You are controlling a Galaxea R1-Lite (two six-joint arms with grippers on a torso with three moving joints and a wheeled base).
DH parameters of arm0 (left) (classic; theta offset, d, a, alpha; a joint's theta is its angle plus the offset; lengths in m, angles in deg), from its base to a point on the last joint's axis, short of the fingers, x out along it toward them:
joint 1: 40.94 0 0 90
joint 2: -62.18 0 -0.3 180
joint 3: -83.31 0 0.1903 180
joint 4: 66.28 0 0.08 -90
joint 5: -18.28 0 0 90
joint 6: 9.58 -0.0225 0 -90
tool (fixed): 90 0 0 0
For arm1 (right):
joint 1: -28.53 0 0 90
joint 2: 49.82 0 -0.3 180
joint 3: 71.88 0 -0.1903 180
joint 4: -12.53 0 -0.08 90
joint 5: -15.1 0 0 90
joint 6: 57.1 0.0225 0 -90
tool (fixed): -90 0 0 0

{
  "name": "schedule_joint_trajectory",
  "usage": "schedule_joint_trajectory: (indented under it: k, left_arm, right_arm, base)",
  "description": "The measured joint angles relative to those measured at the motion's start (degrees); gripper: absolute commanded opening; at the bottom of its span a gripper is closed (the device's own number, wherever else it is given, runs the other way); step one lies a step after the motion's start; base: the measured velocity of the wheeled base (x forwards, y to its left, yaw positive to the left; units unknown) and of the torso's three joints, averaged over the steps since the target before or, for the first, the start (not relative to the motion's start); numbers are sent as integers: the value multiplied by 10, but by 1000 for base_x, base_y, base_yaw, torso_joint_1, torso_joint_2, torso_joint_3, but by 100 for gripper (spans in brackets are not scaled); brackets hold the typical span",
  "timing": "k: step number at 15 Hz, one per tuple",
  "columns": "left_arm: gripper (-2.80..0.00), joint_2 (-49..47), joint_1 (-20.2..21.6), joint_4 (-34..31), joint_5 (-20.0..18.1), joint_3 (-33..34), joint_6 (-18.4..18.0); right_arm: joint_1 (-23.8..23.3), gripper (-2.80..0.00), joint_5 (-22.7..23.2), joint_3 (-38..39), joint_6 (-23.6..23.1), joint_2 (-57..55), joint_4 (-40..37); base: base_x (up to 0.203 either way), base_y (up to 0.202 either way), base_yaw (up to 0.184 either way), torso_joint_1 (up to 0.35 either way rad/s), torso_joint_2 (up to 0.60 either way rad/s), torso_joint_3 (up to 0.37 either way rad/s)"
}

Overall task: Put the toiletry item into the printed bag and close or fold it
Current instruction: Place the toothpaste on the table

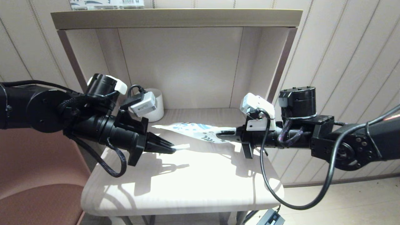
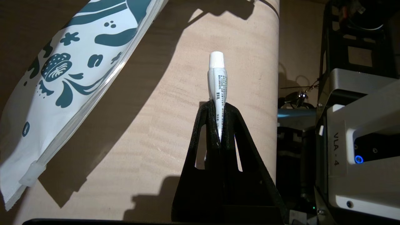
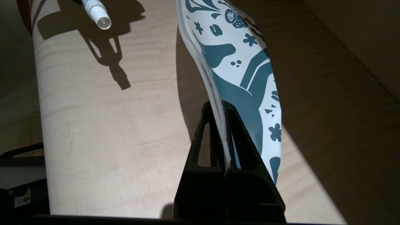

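Both arms are black, made of round tube parts and big round joints. The left arm (image 1: 62, 115) has a fat braided black cable looping under it, and a white cap on a black drum on top. A small grey and white camera box sits on each wrist. The right arm (image 1: 328, 137) has a smooth thin black cable hanging in a long loop, with small screws on its round joint. Each gripper's fingers (image 2: 231, 131) are black with long cut-out slots.
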Motion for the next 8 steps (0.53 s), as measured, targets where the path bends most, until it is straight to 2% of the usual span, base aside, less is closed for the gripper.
schedule_joint_trajectory:
  k: [4, 8]
  left_arm:
    - [-280, -22, -1, 0, 13, -35, 0]
    - [-280, -30, -14, -1, 14, -42, 0]
  right_arm:
    - [-1, -280, 3, 23, -1, 1, 4]
    - [1, -280, 5, 35, -4, -22, 21]
  base:
    - [0, 0, 0, 0, 0, 0]
    - [0, 0, 0, 0, 0, 0]
